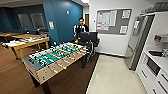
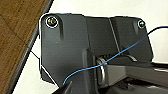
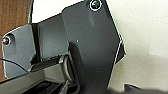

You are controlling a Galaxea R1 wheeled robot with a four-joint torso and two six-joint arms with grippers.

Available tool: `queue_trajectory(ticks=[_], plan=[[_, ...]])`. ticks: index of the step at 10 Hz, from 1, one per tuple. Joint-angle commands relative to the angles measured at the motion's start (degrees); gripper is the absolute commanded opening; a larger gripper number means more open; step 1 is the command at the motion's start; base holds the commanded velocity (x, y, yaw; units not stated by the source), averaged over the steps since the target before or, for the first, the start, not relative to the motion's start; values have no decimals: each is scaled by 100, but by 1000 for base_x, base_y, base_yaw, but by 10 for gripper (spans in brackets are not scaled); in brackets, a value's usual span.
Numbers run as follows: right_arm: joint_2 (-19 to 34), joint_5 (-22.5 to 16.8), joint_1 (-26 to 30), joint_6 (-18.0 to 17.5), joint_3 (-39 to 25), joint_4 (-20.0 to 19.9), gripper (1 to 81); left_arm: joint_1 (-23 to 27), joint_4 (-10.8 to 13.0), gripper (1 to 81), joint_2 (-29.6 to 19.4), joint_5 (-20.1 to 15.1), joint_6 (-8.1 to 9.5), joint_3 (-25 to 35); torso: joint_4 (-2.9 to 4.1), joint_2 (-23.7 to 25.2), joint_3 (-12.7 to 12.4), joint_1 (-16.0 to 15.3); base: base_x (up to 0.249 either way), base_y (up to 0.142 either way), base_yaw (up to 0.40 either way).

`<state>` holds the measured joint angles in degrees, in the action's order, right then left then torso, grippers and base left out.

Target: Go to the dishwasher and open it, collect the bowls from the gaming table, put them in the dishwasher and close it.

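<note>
Gaming table (image 1: 53,61) left; noticeboard papers (image 1: 110,20) unreadable.

The pale wood-sided table-football table (image 1: 53,61) carries a matt green field; the tall brushed-steel fridge (image 1: 136,47) looks dull, the cream floor (image 1: 112,75) smooth and faintly glossy.

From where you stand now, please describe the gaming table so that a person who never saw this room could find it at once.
Look at the dark blue wall on the left half of the room, over the brown wood floor. In front of it stands the gaming table, nearest to the camera. Unlike the plain wooden table behind it, it has a green field crossed by rods with handles.
</note>
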<state>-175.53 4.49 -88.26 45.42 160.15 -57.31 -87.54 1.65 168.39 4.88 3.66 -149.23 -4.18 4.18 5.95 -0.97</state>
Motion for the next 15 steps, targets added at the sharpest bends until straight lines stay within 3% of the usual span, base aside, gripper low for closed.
queue_trajectory(ticks=[1,3,4,7,8,10,11,12,15], plan=[[-63,-89,181,1585,-72,-1663,811,224,20,811,-59,-303,-14,34,0,0,0,0,0,0,234],[-116,-79,216,3787,-116,-3629,811,224,20,811,-59,-303,-14,42,0,0,0,0,0,0,232],[-124,-88,286,5372,-91,-5082,811,224,20,811,-51,-303,-14,42,0,0,0,0,0,0,230],[-116,-62,444,7904,76,-7523,811,224,20,811,-51,-303,-14,42,0,0,-2,0,0,0,226],[-116,-53,593,8852,199,-8612,811,224,29,811,-59,-303,-14,42,0,0,-2,0,0,0,222],[-116,35,734,10702,417,-10366,811,224,38,811,-68,-277,-23,51,0,0,-2,0,0,0,221],[-99,44,804,11659,472,-10769,811,224,38,811,-68,-277,-23,51,0,0,-2,0,0,0,220],[-38,113,840,11958,516,-10769,811,224,38,811,-77,-276,-23,51,0,0,-2,0,0,0,217],[130,-176,700,11958,508,-10769,811,224,46,811,-51,-268,-14,51,0,0,-2,0,0,0,215]])
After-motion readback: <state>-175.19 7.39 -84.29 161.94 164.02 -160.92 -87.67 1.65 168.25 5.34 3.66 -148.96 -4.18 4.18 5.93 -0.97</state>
